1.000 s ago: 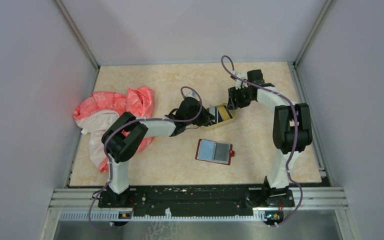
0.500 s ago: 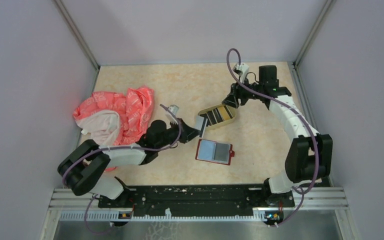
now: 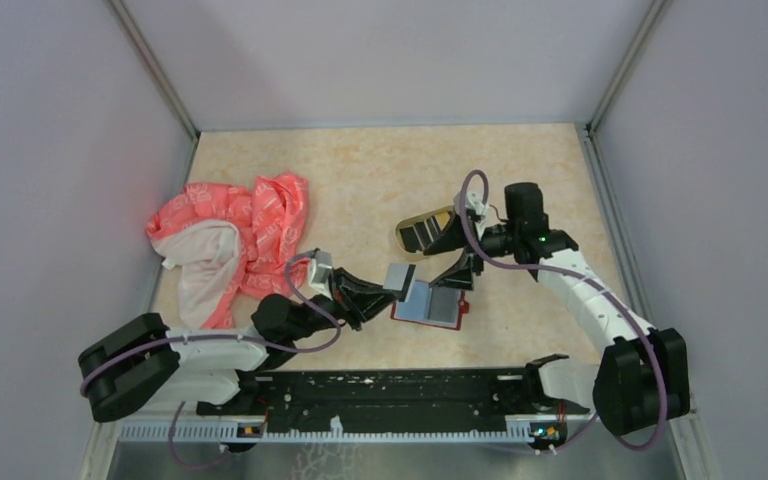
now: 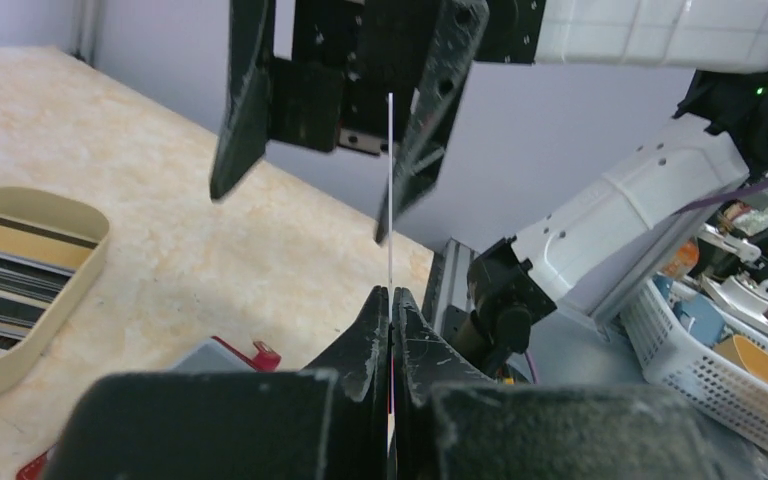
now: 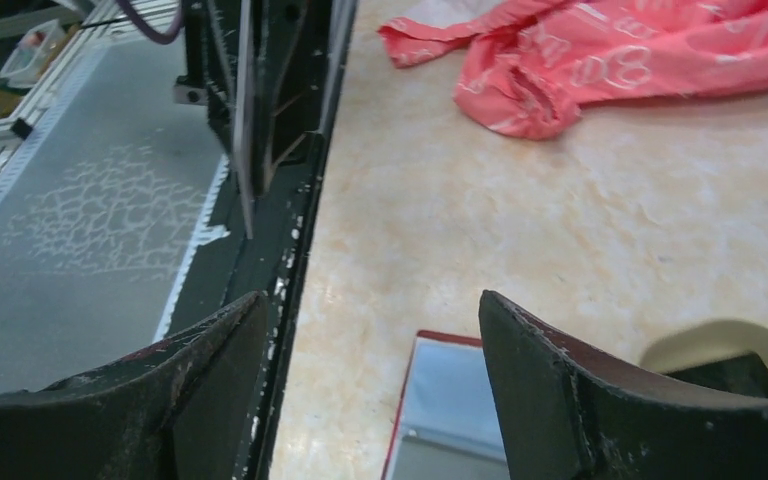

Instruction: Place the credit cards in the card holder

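Small red leather-like card holder (image 3: 438, 305) lies open and flat on the beige marbled table (image 3: 340, 180), centre-front, its snap tab pointing to the robot's right. A light-blue face and a grey face show side by side inside it. Just over its left edge a thin greyish plastic credit card (image 3: 401, 277) is held off the surface. The left gripper (image 4: 390, 300) has its fingers clenched on the card's lower edge. In the left wrist view the card reads as a bare vertical line, edge-on and upright. The right gripper (image 5: 370, 310) hangs above the holder from the far side, facing the left one, fingers spread wide with nothing between them. The raised card stands in front of that gap (touching or not, cannot tell). Beyond the holder, just beside it toward the back of the table, sits an oval tan tray (image 3: 423, 230) holding dark cards (image 3: 420, 234) with pale stripes, leaning in a row. One right finger overhangs the tray's near end in the top view. Well apart to the left, a crumpled pink-and-white patterned cloth (image 3: 235, 235) lies near the table's left edge. Off the table, in the left wrist view, a white mesh basket (image 4: 700, 370) of odd items stands on the right.
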`<state>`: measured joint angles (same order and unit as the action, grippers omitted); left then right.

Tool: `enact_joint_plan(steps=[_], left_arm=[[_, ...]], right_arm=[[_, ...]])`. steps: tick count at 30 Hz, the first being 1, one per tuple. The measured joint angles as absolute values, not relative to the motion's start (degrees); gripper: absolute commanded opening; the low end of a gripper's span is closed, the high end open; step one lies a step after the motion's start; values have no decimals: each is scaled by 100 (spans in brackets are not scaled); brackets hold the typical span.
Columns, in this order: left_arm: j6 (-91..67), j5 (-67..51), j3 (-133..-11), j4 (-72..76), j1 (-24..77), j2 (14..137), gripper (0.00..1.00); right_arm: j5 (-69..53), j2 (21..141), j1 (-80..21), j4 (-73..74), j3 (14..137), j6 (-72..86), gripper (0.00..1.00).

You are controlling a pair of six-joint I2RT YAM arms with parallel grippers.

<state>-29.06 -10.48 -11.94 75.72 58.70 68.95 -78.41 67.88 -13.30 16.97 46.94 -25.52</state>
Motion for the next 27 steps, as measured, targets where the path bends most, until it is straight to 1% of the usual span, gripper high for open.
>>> enact_joint_plan(steps=[2,6,10,12,14,18,23,25,27], left_arm=[[-2840,-937,-1194,7620,5881,6796,0],[-2759,-764,-1194,7599,5931,6584,0],[-2670,-683,-1197,7411,5975,6340,0],[-2598,-683,-1205,7332,5977,6287,0],[-2561,-683,-1210,7290,5975,6292,0],[-2543,-685,-1205,7389,5977,6427,0],[-2541,-690,-1103,7618,5977,6667,0],[-2545,-687,-1066,7714,5979,6751,0],[-2556,-685,-1033,7843,5979,6858,0]], right_arm=[[-7867,6783,-1649,1702,4696,-2630,81],[-7898,6770,-1988,1623,4696,-2499,81],[-7815,6753,-2200,1382,4707,-2078,77],[-7758,6753,-2335,1214,4707,-1809,71],[-7714,6753,-2443,980,4707,-1446,69],[-7640,6707,-2482,596,4727,-875,59],[-7581,6477,-2491,-255,4707,21,51],[-7575,6407,-2495,-569,4650,285,43],[-7564,6396,-2502,-751,4628,460,29]])
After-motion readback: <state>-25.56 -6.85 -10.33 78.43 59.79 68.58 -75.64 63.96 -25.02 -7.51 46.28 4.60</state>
